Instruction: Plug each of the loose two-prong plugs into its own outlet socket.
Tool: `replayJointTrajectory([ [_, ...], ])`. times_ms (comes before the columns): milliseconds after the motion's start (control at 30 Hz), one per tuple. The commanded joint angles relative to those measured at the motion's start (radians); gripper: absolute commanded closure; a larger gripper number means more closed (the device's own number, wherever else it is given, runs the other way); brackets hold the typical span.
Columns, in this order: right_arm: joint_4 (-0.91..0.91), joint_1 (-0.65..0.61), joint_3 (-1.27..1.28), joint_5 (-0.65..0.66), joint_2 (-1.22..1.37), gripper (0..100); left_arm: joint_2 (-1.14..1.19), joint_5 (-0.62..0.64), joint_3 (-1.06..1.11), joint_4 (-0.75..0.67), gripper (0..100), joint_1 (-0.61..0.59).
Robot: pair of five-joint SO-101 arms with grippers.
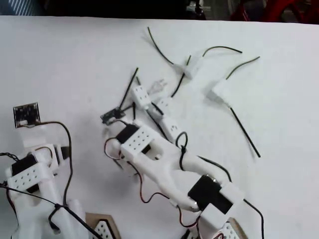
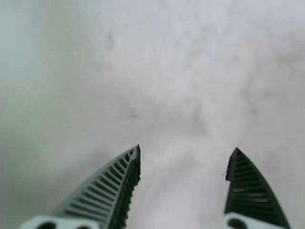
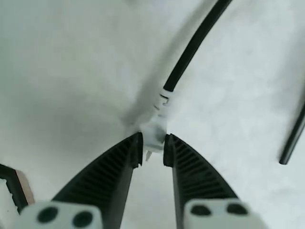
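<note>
**High view.** Your right arm (image 1: 164, 159) lies stretched from 5 o'clock toward the middle of the table (image 1: 75, 59). Its tip sits among white connector parts and black cords. A white piece (image 1: 192, 67) lies at 1 o'clock of that tip and a second piece (image 1: 219, 92) at 2 o'clock. You cannot tell from here which is plug and which is socket. Your left arm (image 1: 30, 179) rests at 8 o'clock, well apart, so the right arm is much the nearer.

**Left wrist view.** The left gripper (image 2: 186, 157) has its jaws spread, with nothing between them and bare table beneath.

**Right wrist view.** The right gripper (image 3: 151, 143) has its jaws drawn close, pinching the plug (image 3: 155, 130) at the very fingertips. Its cord (image 3: 190, 47) runs on away from the tips, so the plug's long axis roughly continues the line of the jaws. A small point shows between the jaws on the wrist side and is probably a prong. If so, the prongs face back at you and the plug needs turning before it meets a socket. A second cord (image 3: 293, 133) lies beside it, apart.
</note>
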Motion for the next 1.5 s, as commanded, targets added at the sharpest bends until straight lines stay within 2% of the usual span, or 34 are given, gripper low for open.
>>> replayJointTrajectory([
  [0, -0.021, 0.03, 0.003, -0.006, -0.031, 92.4, -0.028, 0.0, -0.006, -0.018, 71, 0.008],
  [133, -0.067, 0.044, 0.003, -0.006, 0.022, 92.4, -0.028, 0.0, -0.006, -0.018, 71, 0.008],
  [367, -0.076, -0.031, -0.006, -0.046, 0.059, 92.3, -0.028, 0.0, -0.006, -0.018, 71, 0.008],
  [533, -0.074, -0.054, -0.005, -0.071, 0.067, 87.1, -0.028, 0.0, -0.006, -0.018, 71, 0.008],
  [933, -0.07, -0.05, -0.003, -0.063, 0.056, 98.5, -0.028, 0.0, -0.006, -0.018, 71, 0.008],
  [1133, -0.019, -0.042, -0.018, -0.06, 0.059, 97.6, -0.027, 0.0, -0.006, -0.018, 71, 0.008],
  [1300, 0.084, -0.027, -0.086, -0.06, 0.061, 89.9, -0.027, 0.0, -0.006, -0.018, 71, 0.008],
  [1467, 0.097, -0.027, -0.127, -0.06, 0.067, 93.7, -0.027, 0.0, -0.006, -0.018, 71, 0.008],
])
